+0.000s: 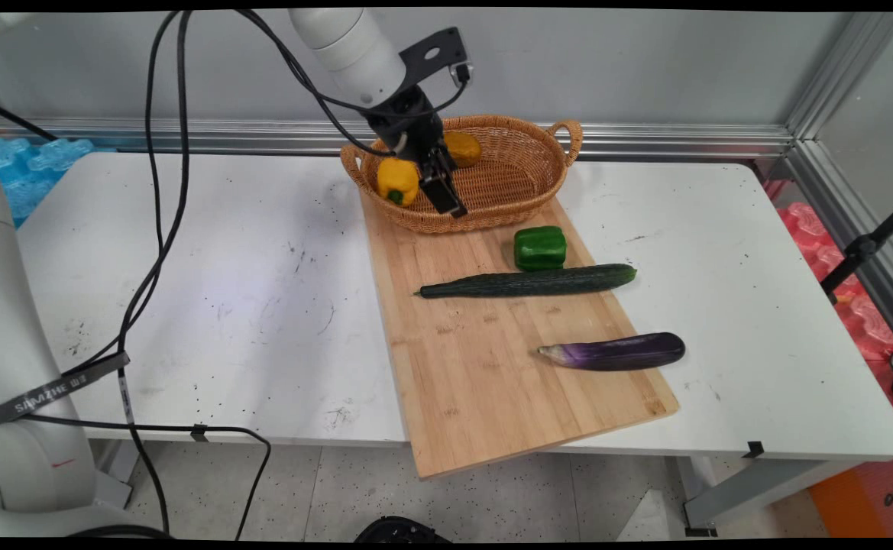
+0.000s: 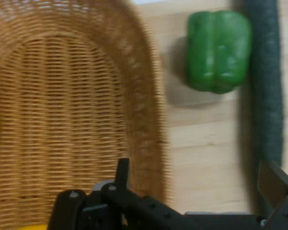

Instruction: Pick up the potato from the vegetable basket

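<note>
I am counting two peppers, one yellow pepper point(image 1: 397, 180) and one green pepper point(image 1: 539, 247), one cucumber point(image 1: 527, 281), one eggplant point(image 1: 616, 351), one orange fruit point(image 1: 464, 148), one wicker basket point(image 1: 522, 179) and one cutting board point(image 1: 477, 359).

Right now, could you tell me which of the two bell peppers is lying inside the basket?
The yellow bell pepper, at the wicker basket's left end beside the gripper. The green bell pepper sits outside it on the cutting board, next to the cucumber.
</note>
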Available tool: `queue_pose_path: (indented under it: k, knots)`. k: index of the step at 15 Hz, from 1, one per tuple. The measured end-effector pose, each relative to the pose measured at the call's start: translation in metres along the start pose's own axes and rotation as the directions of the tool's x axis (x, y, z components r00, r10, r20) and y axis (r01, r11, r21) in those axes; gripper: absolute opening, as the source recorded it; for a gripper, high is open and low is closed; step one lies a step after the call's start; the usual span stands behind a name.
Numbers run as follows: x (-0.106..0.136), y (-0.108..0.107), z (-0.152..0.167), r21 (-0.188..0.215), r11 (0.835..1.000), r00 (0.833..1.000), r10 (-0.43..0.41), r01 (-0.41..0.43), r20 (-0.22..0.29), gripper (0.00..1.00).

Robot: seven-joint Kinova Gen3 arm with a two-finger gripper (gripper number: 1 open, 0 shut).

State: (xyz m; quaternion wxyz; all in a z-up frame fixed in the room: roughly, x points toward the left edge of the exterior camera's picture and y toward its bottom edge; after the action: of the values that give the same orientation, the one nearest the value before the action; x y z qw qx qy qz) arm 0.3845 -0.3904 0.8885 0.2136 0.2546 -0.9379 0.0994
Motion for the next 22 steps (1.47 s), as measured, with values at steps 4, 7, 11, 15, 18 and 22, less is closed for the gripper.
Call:
queue_pose_path:
  k: [4,7,11,15,18,22]
  knots:
    - [0.005,-0.037,0.014,0.045,0.999,0.999,0.024,-0.023,-0.023,1.00]
    - [0.013,-0.066,0.029,0.066,0.996,0.998,0.056,-0.053,-0.040,1.00]
    - [0.020,-0.095,0.050,0.080,0.992,0.994,0.103,-0.099,-0.048,1.00]
    - [0.021,-0.120,0.071,0.088,0.985,0.988,0.151,-0.147,-0.041,1.00]
    - [0.021,-0.133,0.082,0.096,0.981,0.984,0.175,-0.171,-0.038,1.00]
    - [0.022,-0.148,0.091,0.115,0.974,0.979,0.199,-0.194,-0.037,1.00]
